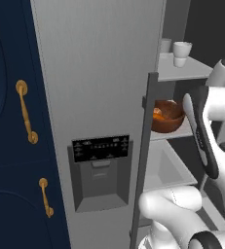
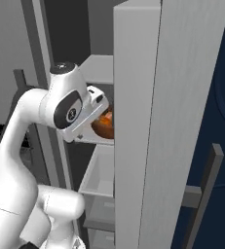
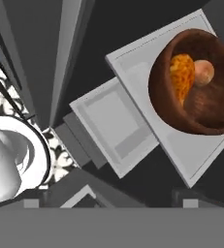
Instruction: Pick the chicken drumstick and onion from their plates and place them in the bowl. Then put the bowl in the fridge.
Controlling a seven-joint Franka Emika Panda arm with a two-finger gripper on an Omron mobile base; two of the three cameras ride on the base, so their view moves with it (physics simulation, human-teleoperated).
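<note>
White fridge shelf (image 3: 147,63) carries the bowl (image 3: 200,104), drumstick (image 3: 182,77) and onion (image 3: 203,71) inside, ahead of the wide-open, empty gripper. Rigid, fairly heavy; best gripped by its rim.

The bowl (image 3: 200,101) is dark brown with a wood grain. Inside it the chicken drumstick (image 3: 182,80) is mottled orange and the onion (image 3: 203,71) is pale tan. The fridge (image 1: 99,73) is grey with white shelves (image 3: 128,63) and a black dispenser panel (image 1: 100,148). The cabinets (image 1: 9,146) are navy with gold handles (image 1: 25,111).
</note>
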